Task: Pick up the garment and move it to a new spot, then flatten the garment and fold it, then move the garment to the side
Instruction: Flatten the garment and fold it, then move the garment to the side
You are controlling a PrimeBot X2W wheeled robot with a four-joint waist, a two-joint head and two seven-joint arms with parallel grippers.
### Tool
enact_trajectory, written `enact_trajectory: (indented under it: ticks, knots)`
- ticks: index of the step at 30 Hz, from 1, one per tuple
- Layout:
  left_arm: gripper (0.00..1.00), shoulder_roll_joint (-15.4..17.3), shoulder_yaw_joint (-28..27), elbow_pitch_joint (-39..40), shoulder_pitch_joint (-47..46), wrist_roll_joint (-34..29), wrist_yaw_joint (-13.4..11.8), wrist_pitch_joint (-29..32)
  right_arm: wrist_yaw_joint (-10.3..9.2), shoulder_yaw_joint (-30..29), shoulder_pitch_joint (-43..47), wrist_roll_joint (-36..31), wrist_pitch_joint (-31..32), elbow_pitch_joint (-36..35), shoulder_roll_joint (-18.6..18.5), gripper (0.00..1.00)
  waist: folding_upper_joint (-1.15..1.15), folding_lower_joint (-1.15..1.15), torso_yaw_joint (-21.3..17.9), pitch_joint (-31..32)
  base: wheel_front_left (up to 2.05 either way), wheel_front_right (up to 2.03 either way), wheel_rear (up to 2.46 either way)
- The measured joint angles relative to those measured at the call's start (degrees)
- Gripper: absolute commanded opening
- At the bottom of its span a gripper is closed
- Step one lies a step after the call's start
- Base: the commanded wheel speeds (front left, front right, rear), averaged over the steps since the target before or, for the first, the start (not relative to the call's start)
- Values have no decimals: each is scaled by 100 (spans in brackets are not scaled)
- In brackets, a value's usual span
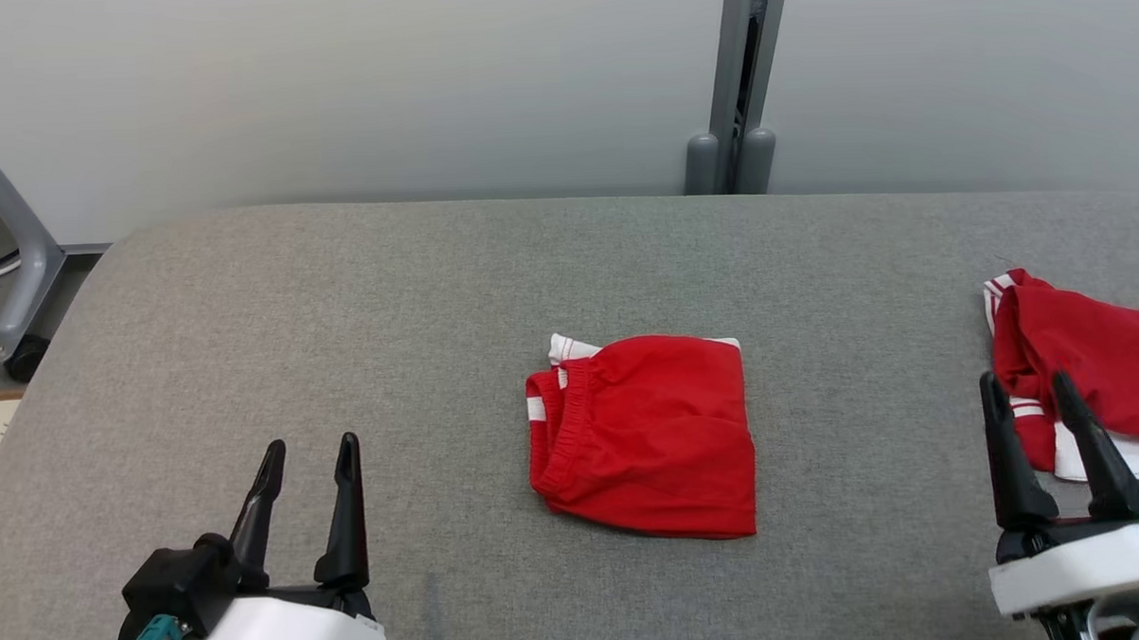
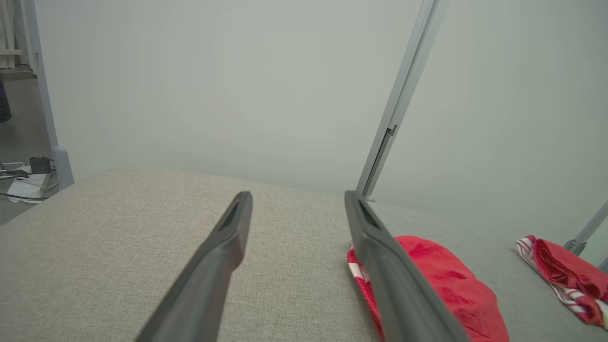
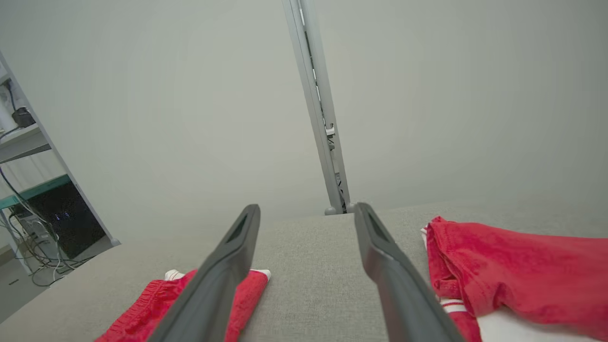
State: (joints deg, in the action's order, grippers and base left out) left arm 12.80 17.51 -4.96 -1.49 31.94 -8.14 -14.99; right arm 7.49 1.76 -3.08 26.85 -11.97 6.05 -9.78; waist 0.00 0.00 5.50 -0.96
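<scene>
A red garment (image 1: pixel 649 431) with white trim lies folded into a compact square at the middle of the grey padded table (image 1: pixel 341 300). It also shows in the left wrist view (image 2: pixel 441 275) and the right wrist view (image 3: pixel 137 316). A second red and white garment (image 1: pixel 1092 359) lies crumpled at the table's right edge. My left gripper (image 1: pixel 311 445) hovers open at the lower left, well left of the folded garment, holding nothing. At the lower right my right gripper (image 1: pixel 1024 380) stands open, its fingers in front of the crumpled garment's near edge, with nothing between them.
A grey wall with a vertical metal post (image 1: pixel 741 77) runs behind the table. A wheeled grey stand (image 1: pixel 14 273) is off the table's left end. Bare grey cloth surrounds the folded garment on all sides.
</scene>
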Motion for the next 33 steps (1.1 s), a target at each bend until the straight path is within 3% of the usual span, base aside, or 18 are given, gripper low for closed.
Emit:
enact_trajectory:
  ticks: [8, 22, 29, 33]
  knots:
    - [100, -82, -281, 183, 358, -267, -26, -1, 0, -323, 523, -832, 272, -427, 388, 100, 0, 0, -153, 58, 0, 0, 0]
    - [100, -191, -338, 164, 353, -435, 88, -1, 0, -300, 560, -1005, 613, -599, 542, 100, 0, 0, -108, 54, 0, 0, 0]
    - [100, -270, -236, 89, 198, -472, 202, -9, 0, 269, -405, -864, 1782, 178, 520, 100, 0, 0, 142, -87, 0, 0, 0]
    - [100, -300, -167, -13, 70, -464, 263, -8, 0, 343, -1085, -730, 2224, 1089, 454, 100, 0, 0, 393, -175, 0, 0, 0]
